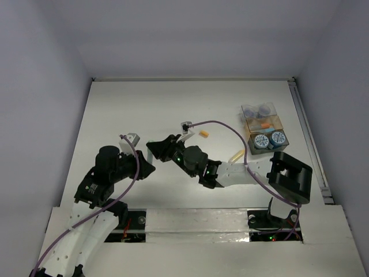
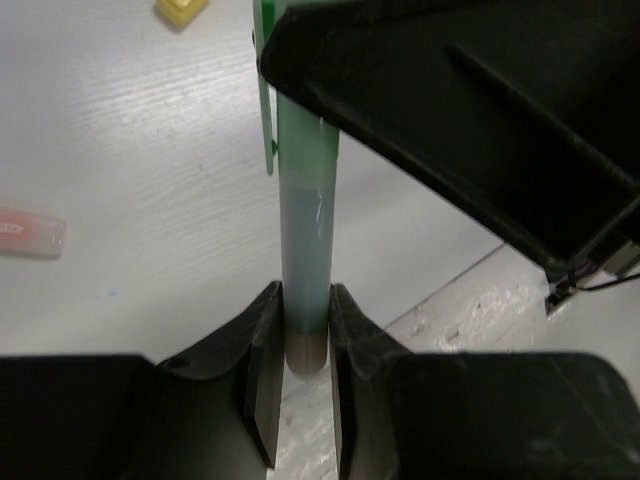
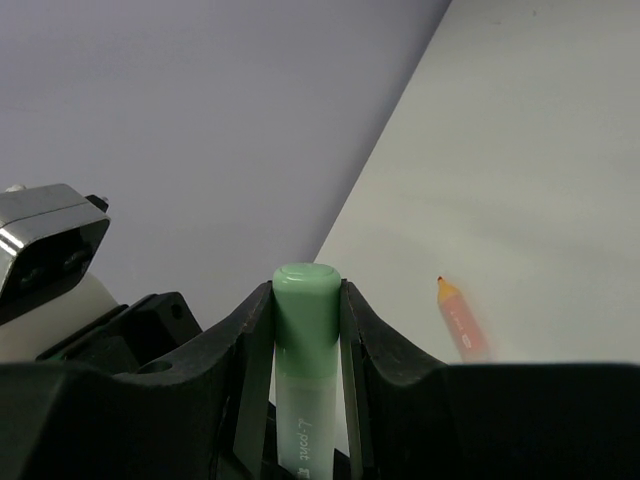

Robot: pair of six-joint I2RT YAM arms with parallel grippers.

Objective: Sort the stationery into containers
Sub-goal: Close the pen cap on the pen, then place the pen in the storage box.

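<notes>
**One green pen, gripped at both ends**

We see the left end effector closed narrow on the tail of a stubby grey-green plastic pen. The right end effector is clamped on the same pen's light green cap. The pen spans the gap between the two, left of centre over the white tabletop. The cluster of small square tan and clear plastic containers sits well apart at the far right. Two round blue-and-white tape rolls lie in its nearest compartment.

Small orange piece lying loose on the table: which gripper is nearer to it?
Right. The right gripper lies just left of the orange piece; the left gripper is farther left still.
</notes>
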